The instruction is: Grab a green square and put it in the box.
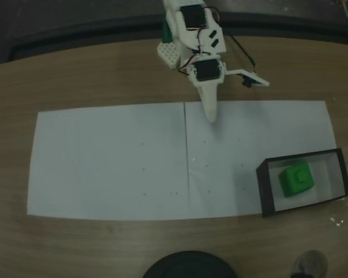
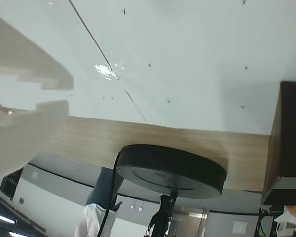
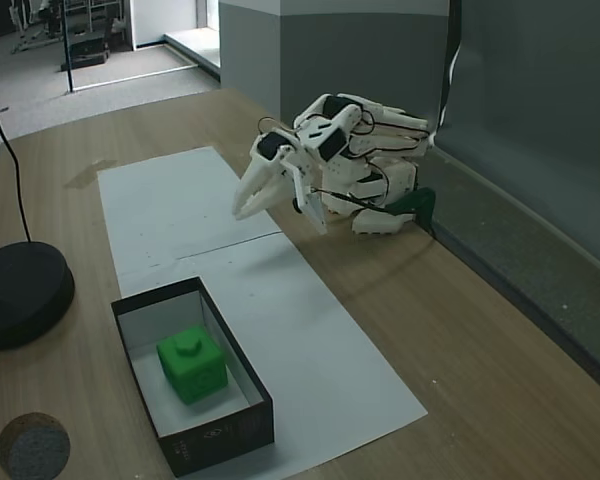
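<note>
Wooden table, grey wall behind.

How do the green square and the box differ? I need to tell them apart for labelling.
The green square is bright green; the box has black walls and a pale inside. The green square is a small solid block with a knob; the box is a wider, open tray. The green square sits inside the box. Both are boxy.

White paper covered the middle of the counter and lay bare from its left edge in a fixed view to the box, giving open passage. The box's thin black walls stood at the paper's right end, with the green square inside. A round black base sat on the counter's near edge, apart from the box.
</note>
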Tool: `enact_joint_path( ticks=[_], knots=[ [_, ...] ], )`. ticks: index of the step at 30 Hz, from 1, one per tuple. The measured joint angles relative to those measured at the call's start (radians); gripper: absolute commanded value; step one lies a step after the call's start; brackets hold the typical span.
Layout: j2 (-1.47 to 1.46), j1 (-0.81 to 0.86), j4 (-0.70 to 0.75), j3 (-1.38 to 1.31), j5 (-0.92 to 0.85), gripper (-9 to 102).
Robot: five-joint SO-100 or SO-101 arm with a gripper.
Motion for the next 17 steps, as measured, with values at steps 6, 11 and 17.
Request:
enact_joint_path(
  ticks=[6,11,17],
  knots=[
    [0.000,0.008,0.169,-0.003,0.126,0],
    [0.000,-0.009,0.417,-0.038,0.173,0],
    [0.002,-0.008,0.436,-0.046,0.179,0]
  ],
)
